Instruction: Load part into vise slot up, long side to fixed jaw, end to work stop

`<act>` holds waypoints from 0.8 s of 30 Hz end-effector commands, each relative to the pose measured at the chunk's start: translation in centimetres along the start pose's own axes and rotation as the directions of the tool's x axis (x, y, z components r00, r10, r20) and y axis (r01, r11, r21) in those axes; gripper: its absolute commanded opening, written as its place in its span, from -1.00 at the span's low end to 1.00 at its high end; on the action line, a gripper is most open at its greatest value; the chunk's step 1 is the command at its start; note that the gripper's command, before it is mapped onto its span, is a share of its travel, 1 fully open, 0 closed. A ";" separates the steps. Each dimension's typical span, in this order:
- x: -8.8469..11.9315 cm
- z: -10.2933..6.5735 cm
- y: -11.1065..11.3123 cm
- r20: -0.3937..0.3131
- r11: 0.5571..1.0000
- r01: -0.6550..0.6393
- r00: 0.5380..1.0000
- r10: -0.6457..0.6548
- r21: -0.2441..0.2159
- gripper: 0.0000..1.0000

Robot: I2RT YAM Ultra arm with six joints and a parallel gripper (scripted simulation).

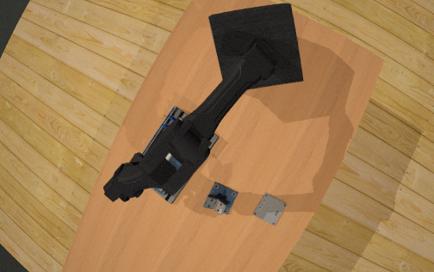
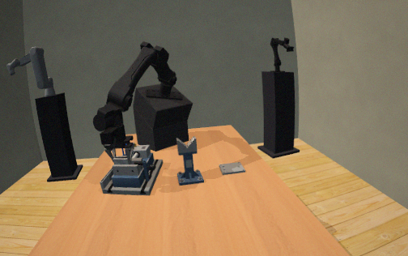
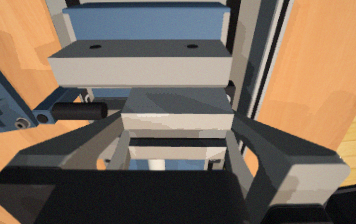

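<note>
My gripper [image 3: 177, 112] [image 2: 121, 151] is shut on the grey part [image 3: 177, 102], one finger at each end, between the jaws of the open vise [image 1: 174, 113] [image 2: 129, 181]. The fixed jaw [image 3: 140, 71], with two holes, is just beyond the part's far long side; whether they touch is unclear. The other jaw [image 3: 177, 152], on the rod [image 3: 156, 165], is on the near side. The black work stop [image 3: 80, 110] points at the part's left end, with the left finger between. No slot can be made out on the part. The low bars are hidden, so its seating is unclear.
The V-block [image 1: 220, 200] [image 2: 187, 147] stands on its blue stand beside the vise. The infeed plate [image 1: 270, 209] [image 2: 232, 168] lies beyond it, with no part on it. My arm covers much of the vise from above.
</note>
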State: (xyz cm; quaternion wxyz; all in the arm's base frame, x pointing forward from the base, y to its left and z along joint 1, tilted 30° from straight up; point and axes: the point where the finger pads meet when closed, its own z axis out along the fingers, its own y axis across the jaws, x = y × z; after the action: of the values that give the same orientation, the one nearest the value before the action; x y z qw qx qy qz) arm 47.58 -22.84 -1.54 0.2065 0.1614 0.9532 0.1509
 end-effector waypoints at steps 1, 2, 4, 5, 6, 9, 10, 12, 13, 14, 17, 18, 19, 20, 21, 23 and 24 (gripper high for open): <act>-2.2 -1.8 0.0 0.064 1.000 0.016 0.998 -0.017 0.019 -1.00; -2.1 -1.7 -0.1 0.064 1.000 0.014 0.998 -0.016 0.018 -1.00; -2.0 -1.8 -0.3 0.060 1.000 0.008 0.998 -0.009 0.019 -1.00; -1.9 -1.8 -0.4 0.058 1.000 0.006 0.998 -0.007 0.019 -1.00; -1.9 -1.8 -0.4 0.058 1.000 0.006 0.998 -0.007 0.019 -1.00; -1.9 -1.8 -0.4 0.058 1.000 0.006 0.998 -0.007 0.019 -1.00; -1.9 -1.8 -0.4 0.058 1.000 0.006 0.998 -0.007 0.019 -1.00; -1.9 -1.8 -0.4 0.058 1.000 0.006 0.998 -0.007 0.019 -1.00; -1.9 -1.8 -0.4 0.058 1.000 0.006 0.998 -0.007 0.019 -1.00; -1.9 -1.8 -0.4 0.058 1.000 0.006 0.998 -0.007 0.019 -1.00; -1.9 -1.8 -0.4 0.058 1.000 0.006 0.998 -0.007 0.019 -1.00; -1.9 -1.8 -0.4 0.058 1.000 0.006 0.998 -0.007 0.019 -1.00; -1.9 -1.8 -0.4 0.058 1.000 0.006 0.998 -0.007 0.019 -1.00; -1.9 -1.8 -0.4 0.058 1.000 0.006 0.998 -0.007 0.019 -1.00; -1.9 -1.8 -0.4 0.058 1.000 0.006 0.998 -0.007 0.019 -1.00; -1.9 -1.8 -0.4 0.058 1.000 0.006 0.998 -0.007 0.019 -1.00; -1.9 -1.8 -0.4 0.058 1.000 0.006 0.998 -0.007 0.019 -1.00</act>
State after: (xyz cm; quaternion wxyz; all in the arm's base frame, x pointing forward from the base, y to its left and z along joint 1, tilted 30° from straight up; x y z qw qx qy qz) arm 47.70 -22.77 -1.49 0.2078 0.1601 0.9532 0.1504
